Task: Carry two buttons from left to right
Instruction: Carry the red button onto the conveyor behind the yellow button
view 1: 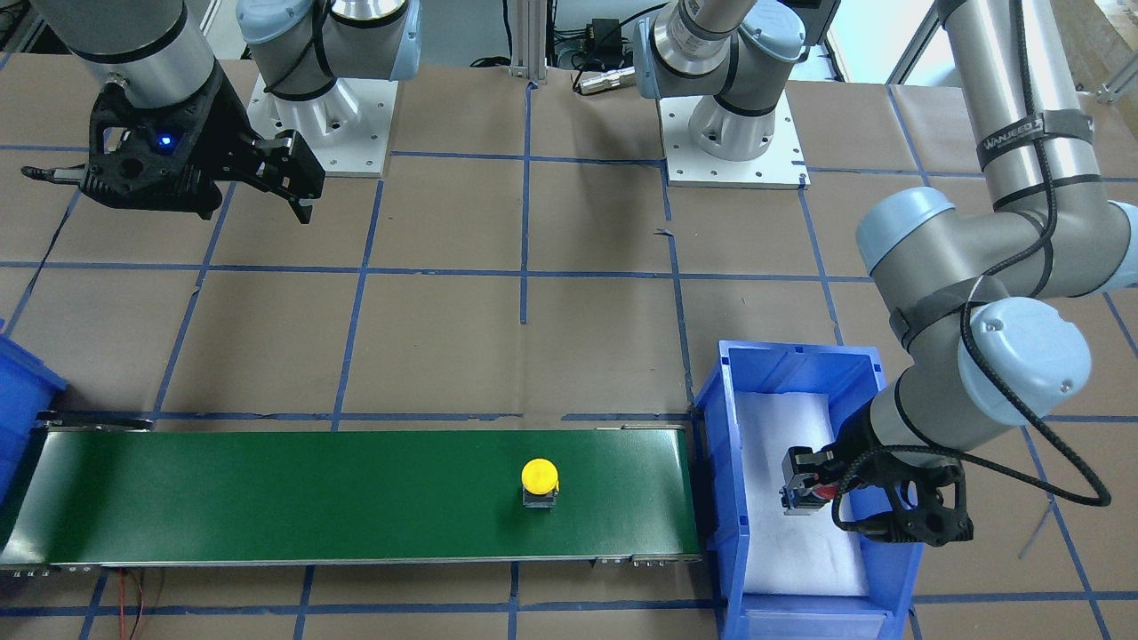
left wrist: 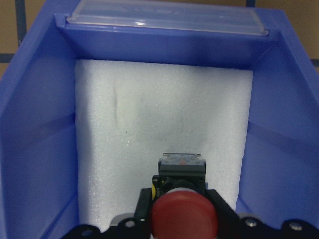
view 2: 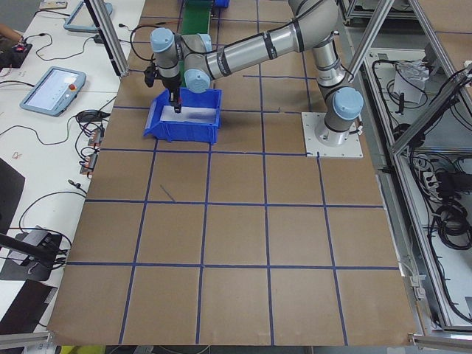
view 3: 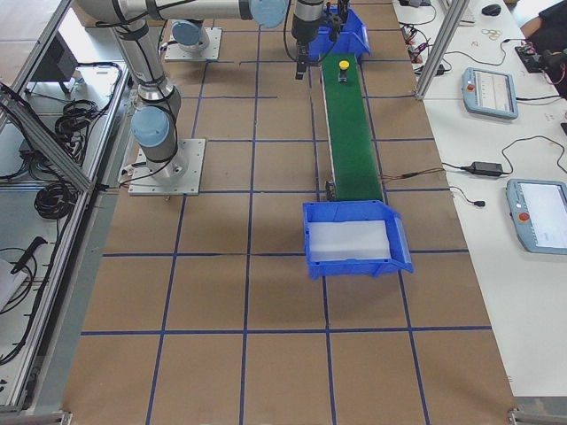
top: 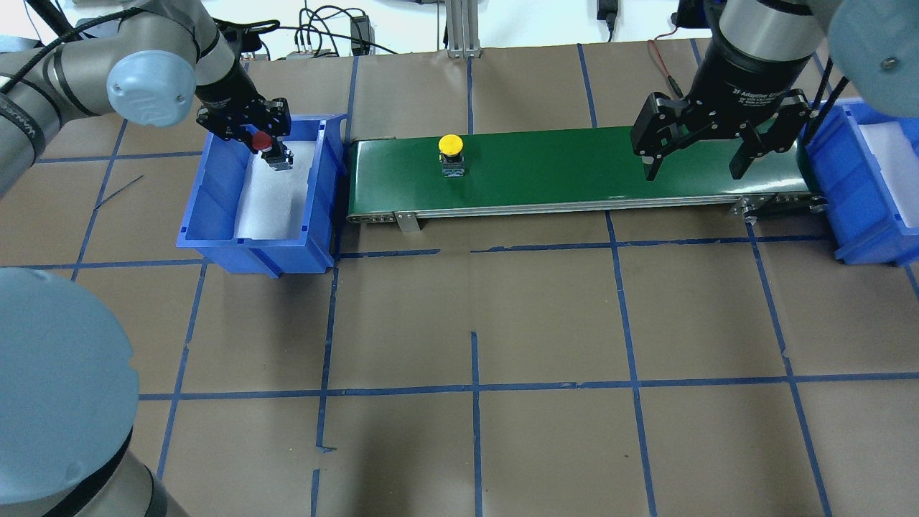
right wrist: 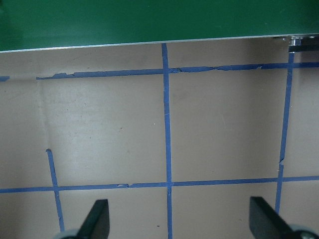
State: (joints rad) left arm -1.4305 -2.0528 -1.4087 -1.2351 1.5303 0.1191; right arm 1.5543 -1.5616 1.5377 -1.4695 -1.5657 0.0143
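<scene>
The red button [top: 261, 141] is gripped in my left gripper [top: 267, 147], inside the left blue bin [top: 215, 208], over its white foam. The left wrist view shows its red cap [left wrist: 183, 218] between the fingers, with the black body below it. It also shows in the front view [view 1: 827, 491]. The yellow button [top: 450, 145] stands upright on the green conveyor belt [top: 560, 172], toward its left part, and shows in the front view [view 1: 539, 476]. My right gripper [top: 694, 172] is open and empty, hovering by the belt's right end, over the table's near side [right wrist: 182, 221].
A second blue bin [top: 854, 179] with white foam stands at the belt's right end. Brown paper with blue tape lines covers the table. Both arm bases [view 1: 733, 142] sit at the robot side. Cables lie behind the belt.
</scene>
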